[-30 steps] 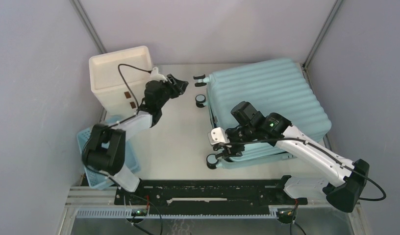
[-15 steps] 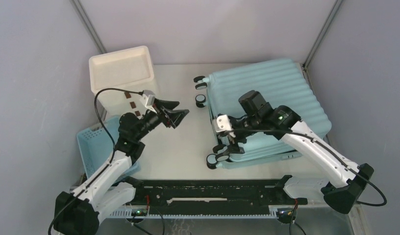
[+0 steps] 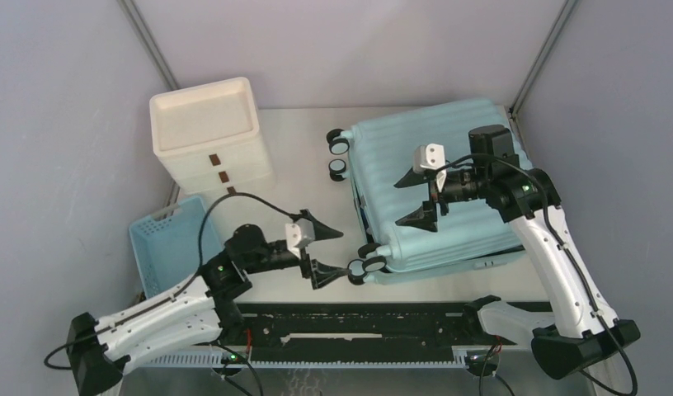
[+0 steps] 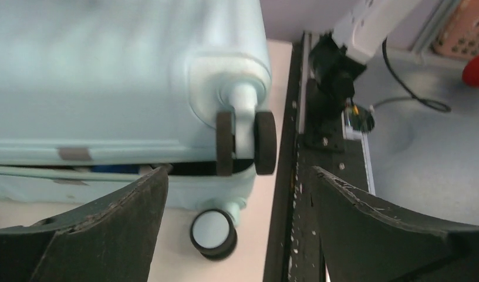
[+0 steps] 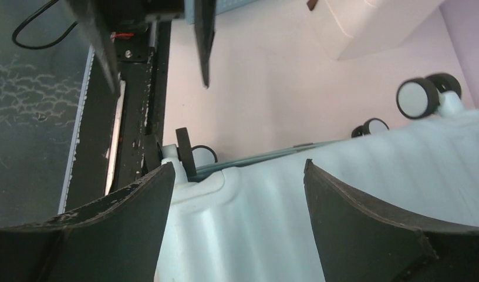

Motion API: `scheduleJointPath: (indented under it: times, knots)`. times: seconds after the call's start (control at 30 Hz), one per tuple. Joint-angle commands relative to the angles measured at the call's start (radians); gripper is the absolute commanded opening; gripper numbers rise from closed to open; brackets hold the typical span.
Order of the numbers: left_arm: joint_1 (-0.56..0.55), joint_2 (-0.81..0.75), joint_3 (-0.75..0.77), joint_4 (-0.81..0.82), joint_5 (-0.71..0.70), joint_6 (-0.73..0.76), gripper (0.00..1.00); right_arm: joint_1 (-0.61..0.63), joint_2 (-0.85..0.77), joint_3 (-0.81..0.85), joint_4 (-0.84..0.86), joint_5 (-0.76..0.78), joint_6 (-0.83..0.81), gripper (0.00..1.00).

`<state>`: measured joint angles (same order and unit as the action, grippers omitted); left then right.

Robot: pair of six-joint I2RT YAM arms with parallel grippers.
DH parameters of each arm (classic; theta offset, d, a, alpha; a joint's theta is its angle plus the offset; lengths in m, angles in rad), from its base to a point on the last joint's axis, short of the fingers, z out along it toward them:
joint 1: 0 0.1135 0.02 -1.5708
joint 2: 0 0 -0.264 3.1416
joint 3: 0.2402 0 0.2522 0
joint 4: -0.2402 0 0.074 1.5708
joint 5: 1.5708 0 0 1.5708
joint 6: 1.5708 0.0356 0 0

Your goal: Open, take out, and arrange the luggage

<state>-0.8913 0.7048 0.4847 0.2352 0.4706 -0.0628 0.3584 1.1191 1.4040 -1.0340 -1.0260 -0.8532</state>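
The luggage [image 3: 453, 194], a large light-blue ribbed hard-shell suitcase, is seen lying flat on the right half of the table [image 3: 292, 198], ribbed shell up, wheels pointed to the left side. Two far wheels [image 3: 338, 153] are visible at its back-left corner and a twin black-and-white wheel [image 3: 369, 266] at its front-left corner. In the left wrist view a narrow dark gap is seen between the two shells near that corner, with a bit of blue inside; the lid is otherwise down. The left gripper [image 3: 343, 252] is held well above the table just left of the front corner, jaws spread wide, nothing grasped; the twin wheel is framed between the fingers in the left wrist view, and contact between the near fingertip and the wheel cannot be told. The right gripper [image 3: 397, 204] is positioned above the left part of the ribbed shell, jaws also spread wide and empty, the shell seen below and between its fingers [image 5: 366, 223] in the right wrist view. A white drawer unit with brown handles [image 3: 209, 136] is set at the back-left of the table, and a small blue lattice basket [image 3: 170, 239] is placed in front of it at the left edge. A black rail [image 3: 350, 323] runs along the near edge.
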Motion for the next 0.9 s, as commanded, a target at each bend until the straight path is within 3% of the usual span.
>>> scheduleJointPath:
  times: [0.0,0.4,0.63,0.77,0.8,0.87]
  knots:
    - [-0.101,0.096,0.062,-0.079,-0.129,0.105,0.95,-0.07,-0.043,-0.017,0.057,-0.079,0.071,0.88]
    - [-0.195,0.286,0.126,0.029,-0.285,0.09,1.0,-0.144,-0.145,-0.114,0.078,-0.133,0.128,0.88]
    - [-0.216,0.361,0.179,0.085,-0.28,0.07,0.92,-0.154,-0.173,-0.141,0.069,-0.132,0.121,0.87]
    - [-0.216,0.397,0.221,0.083,-0.264,0.069,0.77,-0.156,-0.183,-0.148,0.06,-0.128,0.111,0.87]
    - [-0.215,0.403,0.233,0.078,-0.256,0.069,0.68,-0.156,-0.184,-0.148,0.06,-0.127,0.109,0.87]
    - [-0.212,0.405,0.261,0.06,-0.236,0.069,0.36,-0.156,-0.194,-0.148,0.06,-0.118,0.101,0.87]
